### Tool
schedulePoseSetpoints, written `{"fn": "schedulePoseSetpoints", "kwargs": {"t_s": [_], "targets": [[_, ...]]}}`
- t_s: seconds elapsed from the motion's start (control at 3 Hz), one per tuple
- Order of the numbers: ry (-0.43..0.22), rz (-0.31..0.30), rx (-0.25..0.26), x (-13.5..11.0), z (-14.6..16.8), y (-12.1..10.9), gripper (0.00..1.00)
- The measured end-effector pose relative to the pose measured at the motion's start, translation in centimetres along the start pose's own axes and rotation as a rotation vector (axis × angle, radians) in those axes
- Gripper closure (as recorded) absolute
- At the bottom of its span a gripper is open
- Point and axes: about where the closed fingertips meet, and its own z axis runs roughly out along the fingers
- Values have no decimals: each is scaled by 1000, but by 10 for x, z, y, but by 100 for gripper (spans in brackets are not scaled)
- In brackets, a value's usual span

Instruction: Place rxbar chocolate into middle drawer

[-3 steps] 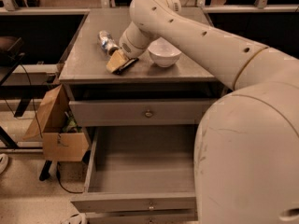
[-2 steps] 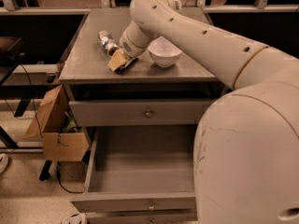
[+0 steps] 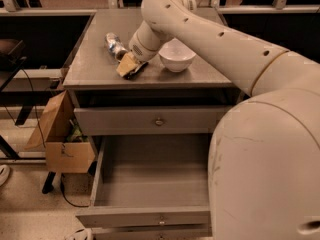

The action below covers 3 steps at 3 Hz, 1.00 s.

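Observation:
The rxbar chocolate point(image 3: 136, 72) lies on the countertop point(image 3: 95, 69) left of the white bowl; only a dark edge of its black wrapper shows under my gripper. My gripper point(image 3: 127, 65) is down on the bar, with its tan end covering most of it. The middle drawer point(image 3: 150, 171) is pulled out below the counter, and its deep grey tray holds nothing. Its front panel point(image 3: 142, 217) is at the bottom of the view.
A white bowl point(image 3: 176, 57) stands right of the gripper. A silvery bottle point(image 3: 114, 44) lies behind it on the left. The top drawer point(image 3: 150, 120) with a brass knob is partly open. A cardboard box point(image 3: 61, 145) sits on the floor to the left. My arm fills the right side.

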Motion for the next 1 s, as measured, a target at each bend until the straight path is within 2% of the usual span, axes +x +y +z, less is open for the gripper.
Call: {"fn": "schedulePoseSetpoints", "kwargs": {"t_s": [0.33,0.67,1.0], "targets": [[-28,-17,-33,3,-16,13,100],[-88,-55,-90,4,-45,35,100],[-166,-100,-173,16,-68,58,100]]}}
